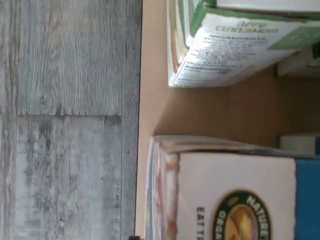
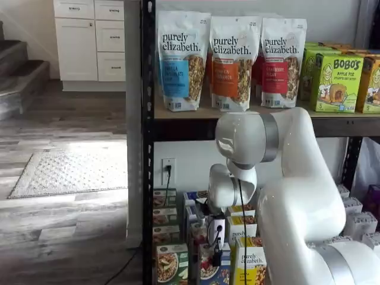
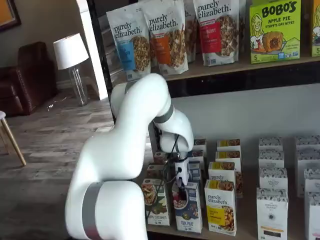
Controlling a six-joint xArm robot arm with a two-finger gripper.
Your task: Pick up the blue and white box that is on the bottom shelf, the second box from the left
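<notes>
The blue and white box [image 3: 188, 209] stands at the front of the bottom shelf [image 3: 247, 216], between a green-fronted carton [image 3: 155, 202] and a yellow-fronted carton [image 3: 221, 207]. It also shows in a shelf view [image 2: 208, 271]. My gripper [image 3: 181, 185] hangs right above the box's top, at or touching its upper edge, and shows in both shelf views [image 2: 217, 253]. Its black fingers show no plain gap. The wrist view shows the box's white top with the gold seal [image 1: 235, 200] close up, the green-fronted carton [image 1: 235, 45] beside it, and the tan shelf board [image 1: 210, 115].
More rows of small cartons [image 3: 272, 177] fill the bottom shelf behind and to the right. Granola bags [image 2: 228, 62] and green Bobo's boxes [image 2: 335, 80] stand on the upper tier. The black rack post [image 2: 147, 148] is at the left. Grey wood floor [image 1: 65, 120] lies in front.
</notes>
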